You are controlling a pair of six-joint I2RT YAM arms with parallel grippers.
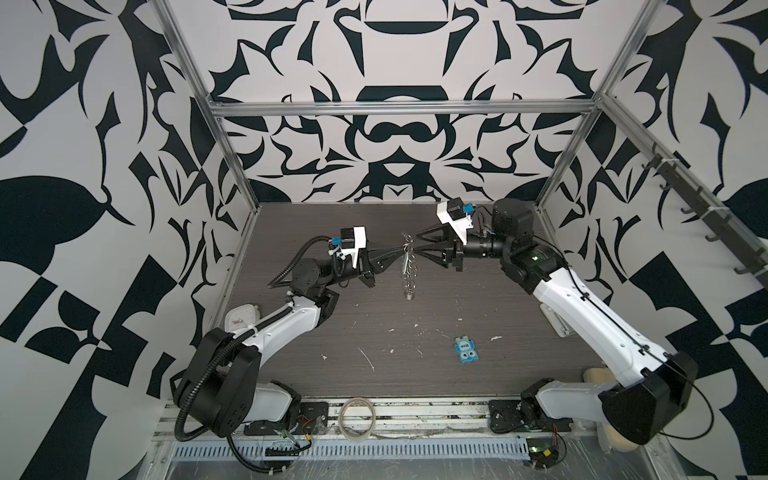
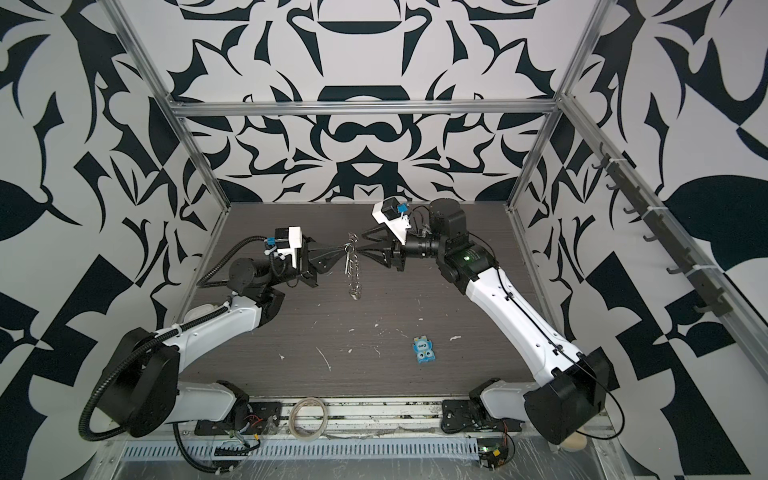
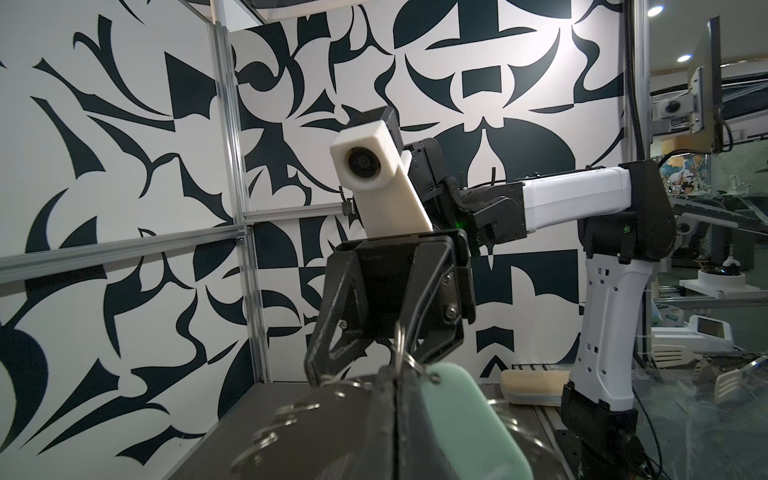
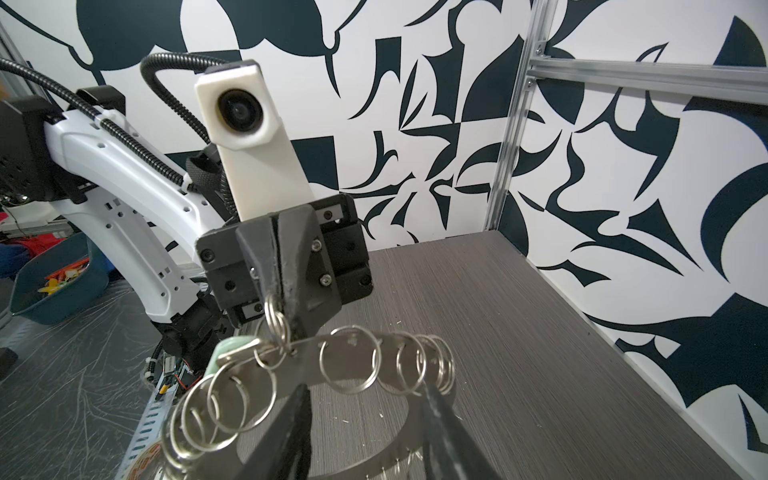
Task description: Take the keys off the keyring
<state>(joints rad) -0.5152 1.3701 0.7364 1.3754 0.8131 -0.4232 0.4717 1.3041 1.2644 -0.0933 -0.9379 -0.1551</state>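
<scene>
The left claw [image 1: 400, 248] reaches in from the left, well above the counter [image 1: 498, 374]. The top views show only its black wedge tips pressed together. The right wrist view shows what they pinch: one small split ring [image 4: 276, 316] of silver wire, linked to the rim of the keyring [image 4: 307, 360]. The keys [image 3: 469, 419] hang just beside that claw. The left wrist view shows the smooth, rounded, pale mint-white fob close up, but the metal key is hard to make out.

In both top views the keyring is a thin upright strip in mid-air between the two claws. Only the right wrist view shows its flat grey face, its large round hole and more than eight overlapping wire rings. The right claw [image 1: 417, 244] is open beside it, with its fingers [image 4: 297, 428] partway apart, one across the hole and one at the rim. Further right, one blue packet [image 1: 466, 351] lies flat on the wood-grain counter.
</scene>
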